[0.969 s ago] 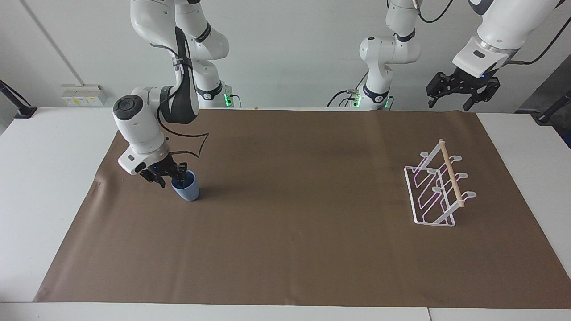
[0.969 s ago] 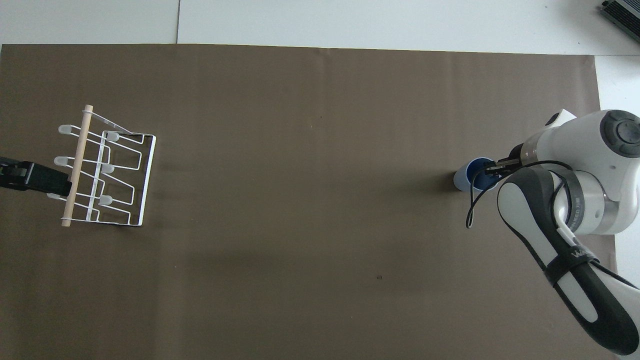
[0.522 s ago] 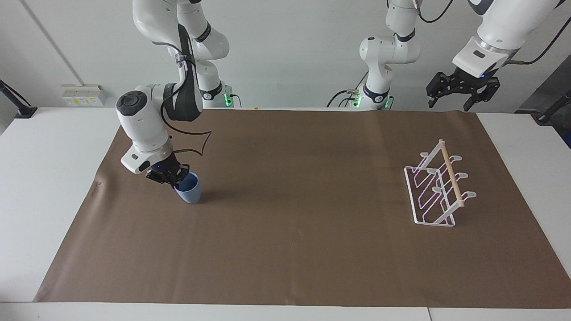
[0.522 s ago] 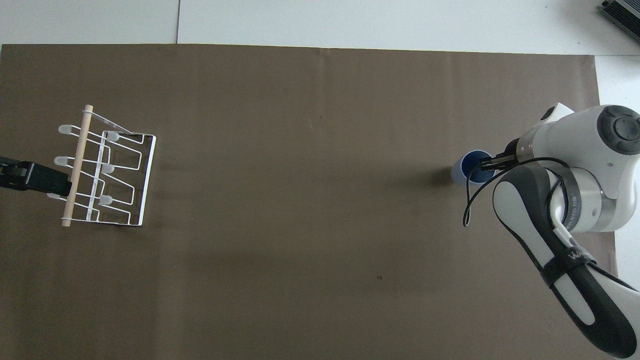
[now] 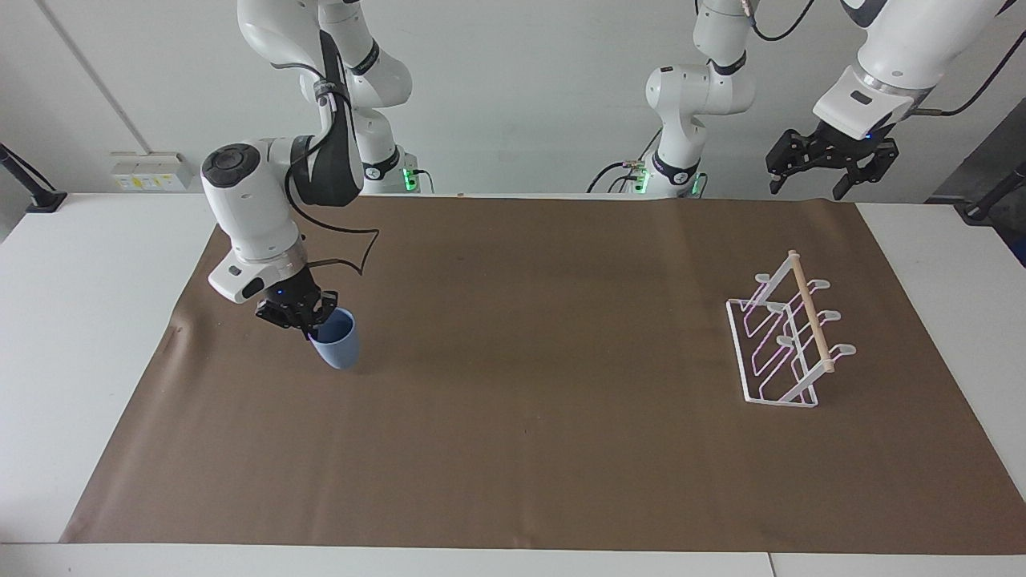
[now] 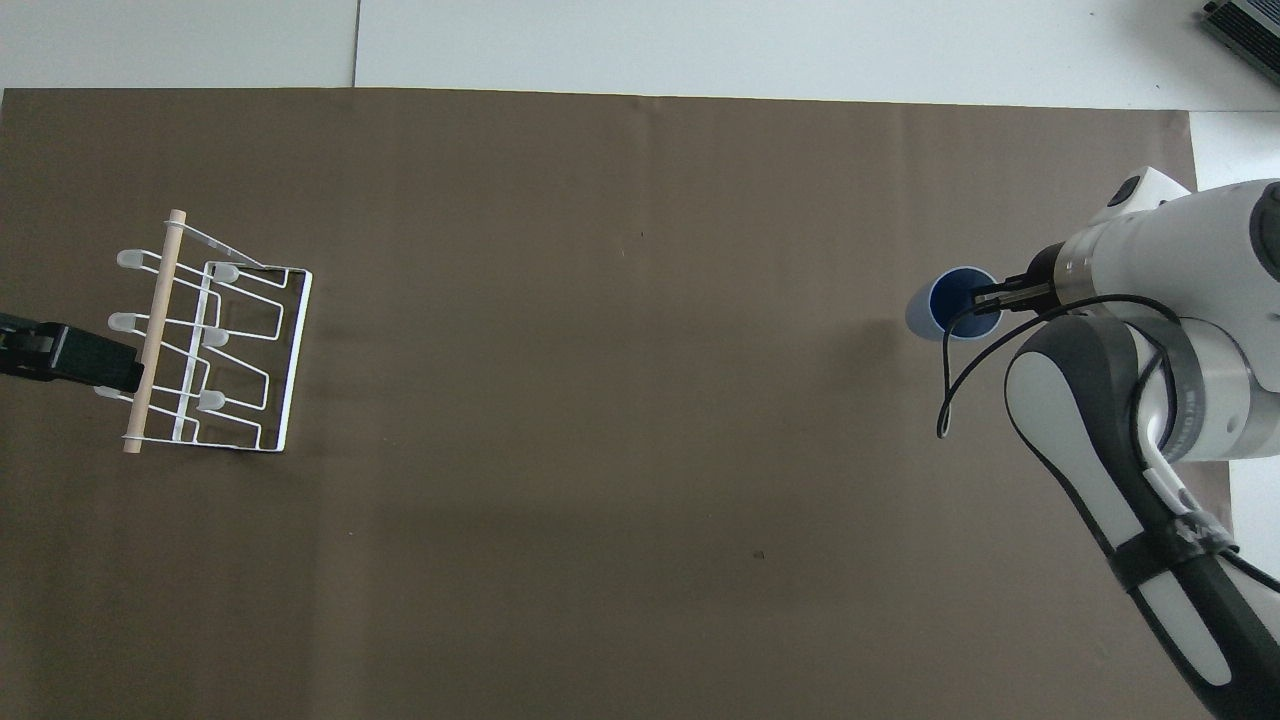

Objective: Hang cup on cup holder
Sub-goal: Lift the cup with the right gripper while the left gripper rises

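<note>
One light-blue tapered cup, darker blue inside, hangs tilted, rim pinched in the right gripper's jaws.

table: white, carries a brown mat
mat: covers most of the top (edges stay bare)
cup holder: stands on the mat, toward the left arm's end

right gripper: clamped on cup rim, near table's right-arm end
left gripper: raised, fingers spread, waiting
</note>
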Motion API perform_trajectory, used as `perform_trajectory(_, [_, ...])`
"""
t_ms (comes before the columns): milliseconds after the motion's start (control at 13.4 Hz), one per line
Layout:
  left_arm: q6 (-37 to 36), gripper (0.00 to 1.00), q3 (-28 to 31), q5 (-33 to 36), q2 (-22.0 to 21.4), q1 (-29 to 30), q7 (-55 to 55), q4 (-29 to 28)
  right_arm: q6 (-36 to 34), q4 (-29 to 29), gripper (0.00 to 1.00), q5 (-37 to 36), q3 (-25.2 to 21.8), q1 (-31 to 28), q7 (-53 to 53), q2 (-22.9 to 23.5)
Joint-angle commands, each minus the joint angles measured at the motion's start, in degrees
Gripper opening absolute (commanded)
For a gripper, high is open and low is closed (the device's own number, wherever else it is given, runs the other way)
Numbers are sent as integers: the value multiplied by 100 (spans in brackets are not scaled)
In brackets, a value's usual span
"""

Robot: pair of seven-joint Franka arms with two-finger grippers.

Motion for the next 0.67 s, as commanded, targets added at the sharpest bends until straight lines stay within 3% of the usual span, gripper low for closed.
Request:
perform_trajectory(0, [-233,100,-13,103,-159,-82,-74,-148,-267,217,0,662,25,-30,-204,-173])
perform_trajectory(224, [-164,100,-74,15,-159,-100,-494,-104,-391,323,0,1969,25,-30,-213,-279])
perform_trajectory(596, [-102,100,-66,-1055,-124,-91,-1584,-69,-408,271,0,4385,16,-39,-520,-384])
